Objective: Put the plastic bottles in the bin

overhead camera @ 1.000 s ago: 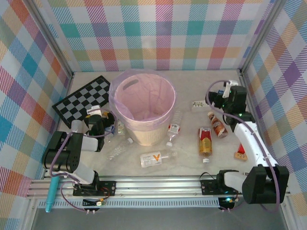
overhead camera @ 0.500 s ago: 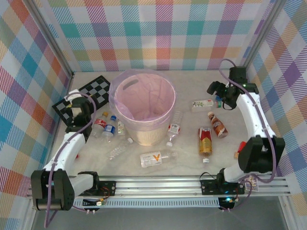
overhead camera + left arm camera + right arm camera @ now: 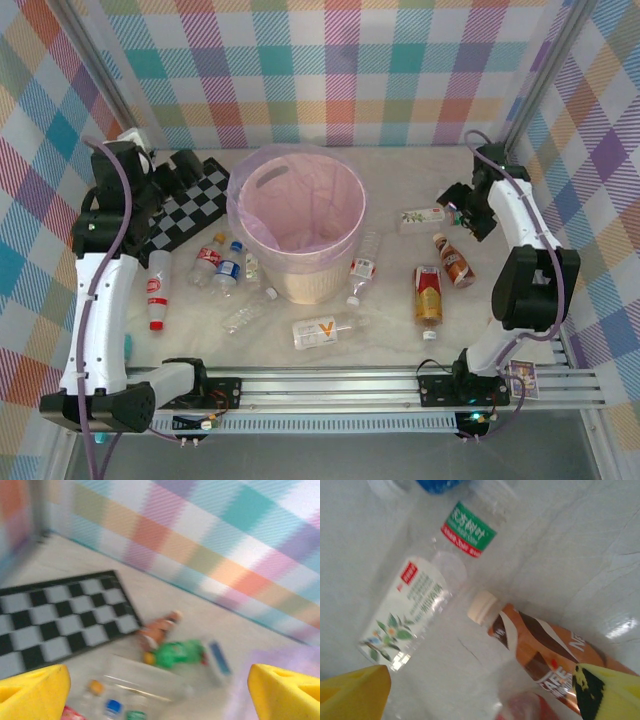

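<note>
The cream bin [image 3: 296,222] with its pink liner stands mid-table. Several plastic bottles lie around it: red- and blue-labelled ones [image 3: 217,265] at its left, a white red-capped one [image 3: 157,291], clear ones [image 3: 327,330] in front, and a red-labelled one [image 3: 428,294] and an amber one [image 3: 454,259] at its right. My left gripper [image 3: 186,166] hangs open above the checkerboard. Its blurred wrist view has a green bottle [image 3: 182,652] and an amber one [image 3: 157,629] ahead. My right gripper [image 3: 459,207] is open beside a white-labelled clear bottle [image 3: 423,215], which lies with the amber bottle [image 3: 547,647] under its fingers [image 3: 355,692].
A black-and-white checkerboard [image 3: 190,205] lies at the back left, partly under my left arm. Plaid walls close the back and both sides. A metal rail [image 3: 330,385] runs along the near edge. The bin's pink rim [image 3: 295,655] sits right of the left fingers.
My left arm has risen from beside the bin and swung back-left over the checkerboard, uncovering the bottles there. My right arm has lowered its gripper at the back right, close to the white-labelled bottle.
</note>
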Available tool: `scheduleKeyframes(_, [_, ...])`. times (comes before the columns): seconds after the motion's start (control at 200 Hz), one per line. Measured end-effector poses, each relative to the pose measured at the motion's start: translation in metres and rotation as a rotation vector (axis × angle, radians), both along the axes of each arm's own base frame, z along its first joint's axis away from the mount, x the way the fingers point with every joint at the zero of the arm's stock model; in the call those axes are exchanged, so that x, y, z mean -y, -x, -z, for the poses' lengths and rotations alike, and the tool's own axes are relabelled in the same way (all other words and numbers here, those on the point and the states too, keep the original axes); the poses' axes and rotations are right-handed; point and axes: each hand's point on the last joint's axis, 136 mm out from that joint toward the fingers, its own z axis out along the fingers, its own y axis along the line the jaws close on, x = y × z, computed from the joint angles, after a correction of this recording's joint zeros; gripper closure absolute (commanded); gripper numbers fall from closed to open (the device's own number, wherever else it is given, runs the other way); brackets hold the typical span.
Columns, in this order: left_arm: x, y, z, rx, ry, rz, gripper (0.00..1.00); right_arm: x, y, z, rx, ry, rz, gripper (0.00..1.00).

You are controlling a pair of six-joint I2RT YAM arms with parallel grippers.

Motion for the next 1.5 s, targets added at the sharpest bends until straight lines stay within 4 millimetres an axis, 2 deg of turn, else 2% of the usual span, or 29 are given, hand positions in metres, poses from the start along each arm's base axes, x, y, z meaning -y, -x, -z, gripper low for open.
scheduleKeyframes(0.065, [0.030, 0.002, -0.003, -0.023, 0.031, 0.109, 0.11, 0.001, 0.010, 0.007, -0.042, 0.038, -0.076, 0.02])
scheduleKeyframes(0.12, [0.052, 0.003, 0.003, -0.056, 0.050, 0.190, 0.11, 0.004, 0.022, 0.016, -0.090, 0.068, -0.126, 0.02])
scheduleKeyframes(0.19, [0.075, 0.005, 0.019, -0.123, 0.066, 0.264, 0.12, 0.006, 0.039, 0.029, -0.157, 0.091, -0.185, 0.02])
scheduleKeyframes(0.275, [0.091, 0.008, 0.041, -0.197, 0.077, 0.309, 0.16, 0.005, 0.054, 0.042, -0.213, 0.095, -0.243, 0.03])
scheduleKeyframes(0.44, [0.099, 0.017, 0.085, -0.314, 0.105, 0.314, 0.20, 0.001, 0.068, 0.062, -0.269, 0.071, -0.302, 0.03])
scheduleKeyframes(0.57, [0.099, 0.025, 0.108, -0.374, 0.125, 0.301, 0.26, 0.000, 0.075, 0.081, -0.307, 0.062, -0.319, 0.09])
scheduleKeyframes(0.785, [0.101, 0.036, 0.119, -0.376, 0.181, 0.285, 0.38, 0.001, 0.074, 0.103, -0.321, 0.065, -0.334, 0.17])
scheduleKeyframes(0.885, [0.105, 0.033, 0.119, -0.353, 0.216, 0.284, 0.45, 0.001, 0.071, 0.107, -0.312, 0.069, -0.336, 0.26])
scheduleKeyframes(1.095, [0.114, 0.029, 0.117, -0.327, 0.258, 0.280, 0.54, 0.002, 0.065, 0.105, -0.284, 0.075, -0.332, 0.38])
scheduleKeyframes(1.255, [0.116, 0.025, 0.115, -0.315, 0.283, 0.261, 0.61, 0.002, 0.067, 0.090, -0.267, 0.083, -0.333, 0.41])
scheduleKeyframes(1.37, [0.122, 0.019, 0.116, -0.309, 0.288, 0.265, 0.63, 0.001, 0.063, 0.059, -0.205, 0.090, -0.332, 0.41])
scheduleKeyframes(1.5, [0.126, 0.012, 0.116, -0.296, 0.284, 0.273, 0.65, -0.014, 0.054, 0.001, -0.051, 0.041, -0.358, 0.40])
